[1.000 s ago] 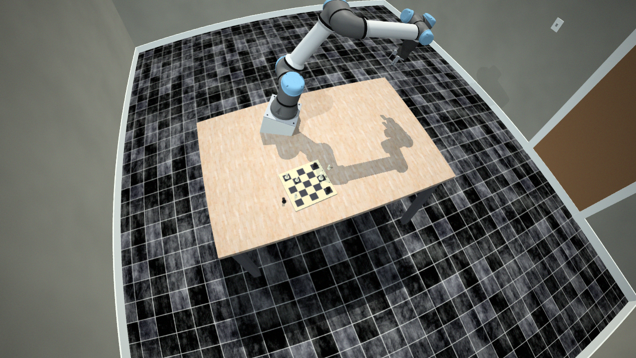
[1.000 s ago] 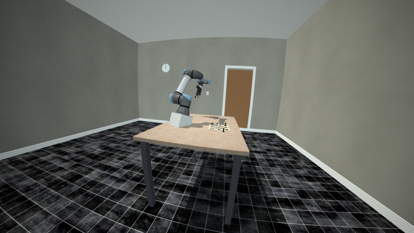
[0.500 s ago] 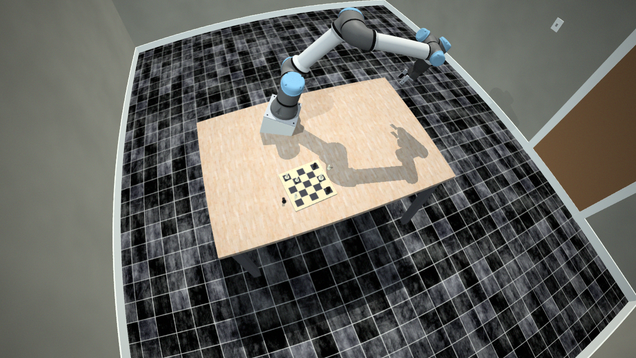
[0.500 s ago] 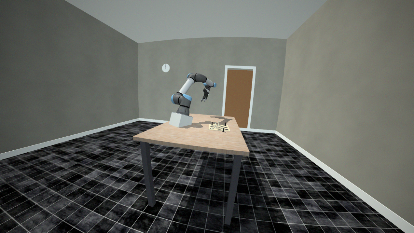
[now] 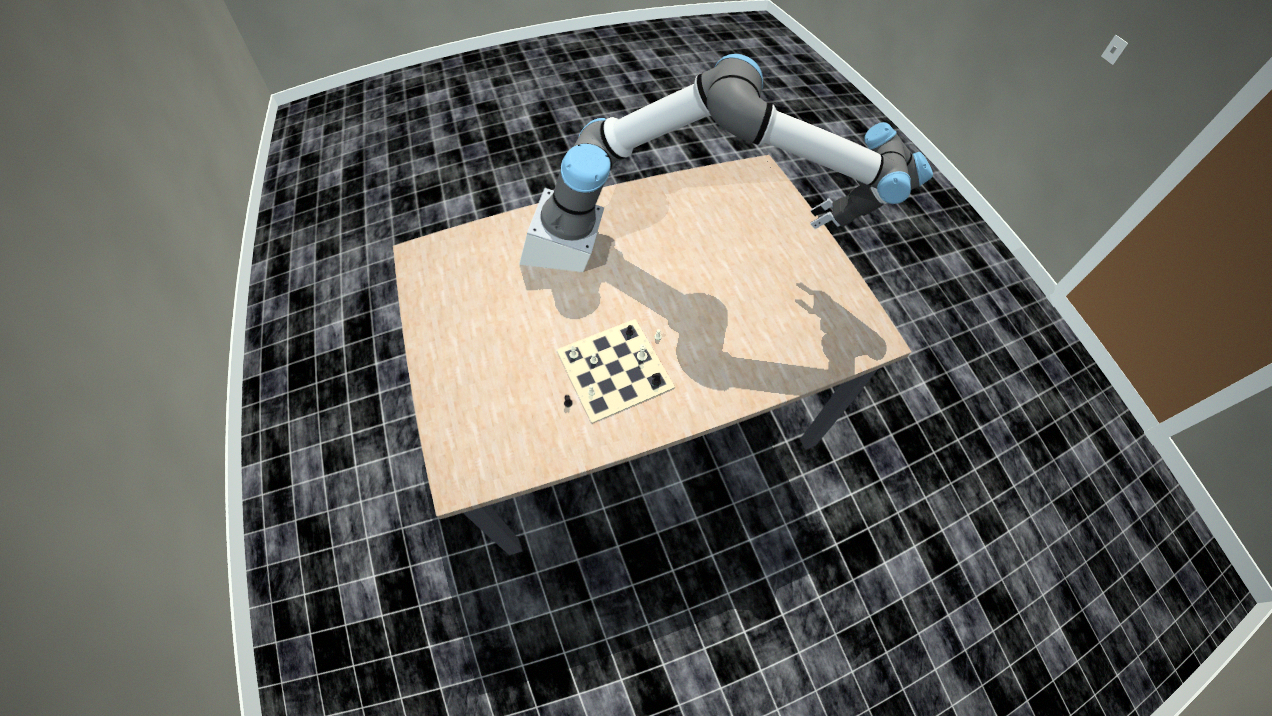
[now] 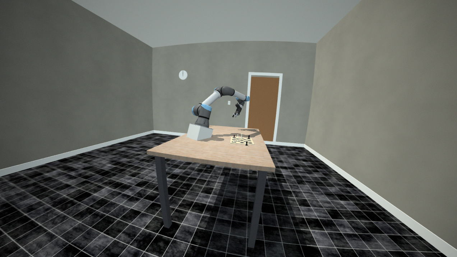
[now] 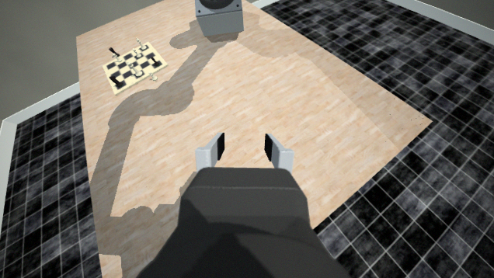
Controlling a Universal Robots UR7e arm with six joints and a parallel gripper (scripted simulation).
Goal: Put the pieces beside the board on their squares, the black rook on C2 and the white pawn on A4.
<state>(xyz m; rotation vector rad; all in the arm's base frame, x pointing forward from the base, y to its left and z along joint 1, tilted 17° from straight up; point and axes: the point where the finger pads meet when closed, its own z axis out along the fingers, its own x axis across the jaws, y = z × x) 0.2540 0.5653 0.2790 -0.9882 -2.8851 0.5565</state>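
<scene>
A small chessboard [image 5: 615, 369] lies on the wooden table toward its front edge and carries several black and white pieces. The black rook [image 5: 567, 402] stands on the table just off the board's left side. The white pawn [image 5: 657, 336] stands just off the board's far right corner. My gripper [image 5: 820, 216] is open and empty, high above the table's far right edge and far from the board. In the wrist view the open fingers frame bare table; the board [image 7: 136, 67], the rook [image 7: 113, 51] and the pawn [image 7: 154, 78] show at the upper left.
The arm's grey base block [image 5: 559, 244] stands at the back of the table, behind the board. The arm's shadow falls across the table between the base and the right edge. The table's edges drop off to a dark tiled floor.
</scene>
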